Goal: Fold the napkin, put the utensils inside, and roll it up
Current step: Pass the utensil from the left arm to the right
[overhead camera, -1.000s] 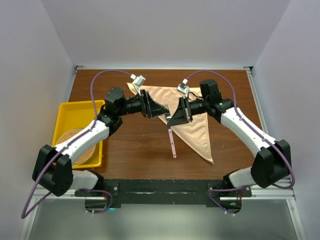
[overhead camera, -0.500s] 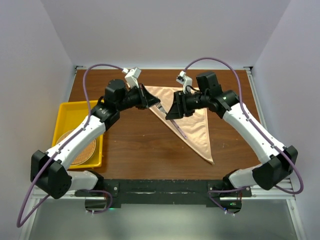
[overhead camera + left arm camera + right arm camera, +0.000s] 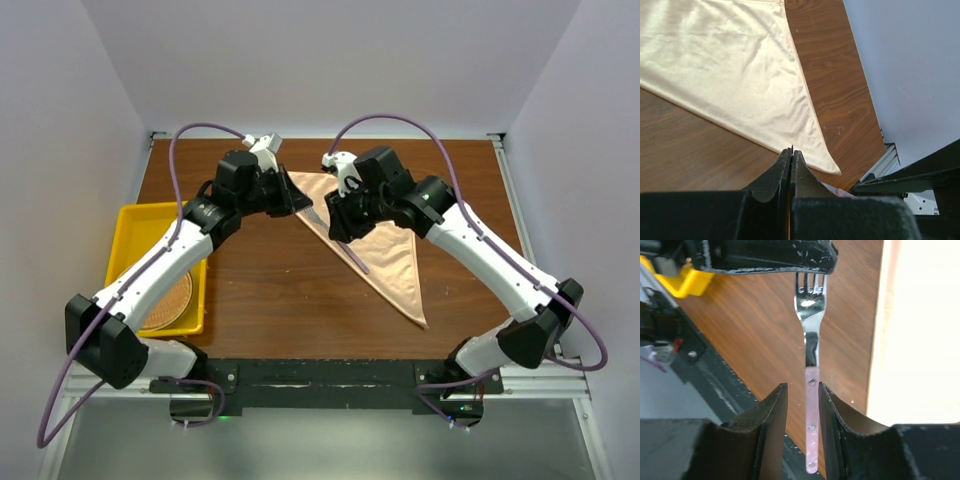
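Note:
The peach napkin (image 3: 388, 250) lies folded into a triangle on the wooden table, also seen in the left wrist view (image 3: 730, 65) and the right wrist view (image 3: 920, 330). A fork (image 3: 345, 248) with a pink handle hangs slanted over the napkin's left edge. My left gripper (image 3: 303, 207) is shut on the tines end; a thin metal edge shows between its closed jaws (image 3: 791, 151). In the right wrist view the fork (image 3: 810, 340) runs up to the left gripper's black fingers (image 3: 765, 257). My right gripper (image 3: 802, 386) stands open around the handle, with a gap on the left side.
A yellow tray (image 3: 135, 215) at the table's left holds a round woven mat (image 3: 175, 300). The metal frame rail (image 3: 320, 380) runs along the near edge. White walls enclose the table at the back and sides.
The left gripper has closed on the fork's tines end. The right gripper, shut on the handle a second ago, has opened and turned. The fork swung from hanging down to slanted.

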Robot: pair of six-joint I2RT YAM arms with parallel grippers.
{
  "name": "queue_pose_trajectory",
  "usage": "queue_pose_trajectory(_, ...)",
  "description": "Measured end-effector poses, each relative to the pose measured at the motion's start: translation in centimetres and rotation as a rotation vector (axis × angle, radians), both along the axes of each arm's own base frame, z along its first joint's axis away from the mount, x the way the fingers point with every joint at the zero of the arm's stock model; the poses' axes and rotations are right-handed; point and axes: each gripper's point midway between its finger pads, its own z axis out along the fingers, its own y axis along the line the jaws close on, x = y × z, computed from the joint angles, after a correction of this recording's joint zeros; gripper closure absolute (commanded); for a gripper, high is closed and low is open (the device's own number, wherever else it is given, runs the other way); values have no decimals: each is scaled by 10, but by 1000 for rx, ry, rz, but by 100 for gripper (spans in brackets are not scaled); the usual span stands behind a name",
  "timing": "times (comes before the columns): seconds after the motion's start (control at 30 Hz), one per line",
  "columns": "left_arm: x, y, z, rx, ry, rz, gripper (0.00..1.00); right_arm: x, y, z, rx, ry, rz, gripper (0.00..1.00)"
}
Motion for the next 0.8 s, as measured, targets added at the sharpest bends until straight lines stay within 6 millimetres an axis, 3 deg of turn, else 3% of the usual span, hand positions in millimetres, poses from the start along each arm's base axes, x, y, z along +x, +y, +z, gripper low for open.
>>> queue_pose_trajectory(0.17, 6, 0, -3, 10, 17, 6, 100, 8, 3, -18, -80, -4, 10, 65)
queue_pose_trajectory(0.23, 8, 1, -4, 11, 19, 11, 100, 11, 4, -25, -114, -10, 18, 69)
queue_pose_trajectory(0.3, 9, 2, -5, 13, 22, 14, 100, 13, 4, -28, -133, -14, 24, 74)
queue_pose_trajectory(0.4, 12, 3, -6, 14, 26, 20, 100, 16, 3, -29, -154, -31, 30, 100)
queue_pose_trajectory(0.43, 12, 3, -6, 13, 27, 19, 99, 17, 3, -29, -157, -37, 32, 100)
queue_pose_trajectory(0.47, 13, 4, -6, 12, 26, 20, 88, 17, 2, -28, -160, -44, 36, 100)
queue_pose_trajectory(0.5, 13, 4, -6, 9, 28, 19, 63, 17, 2, -28, -162, -48, 42, 100)
queue_pose_trajectory(0.53, 14, 5, -6, 3, 34, 19, 56, 18, 2, -28, -164, -54, 47, 100)
queue_pose_trajectory(0.6, 18, 11, -7, -1, 43, 32, 25, 20, 3, -29, -171, -73, 68, 100)
queue_pose_trajectory(0.8, 44, 68, -13, 18, 80, 199, 23, 37, 6, -61, -261, -93, 111, 100)
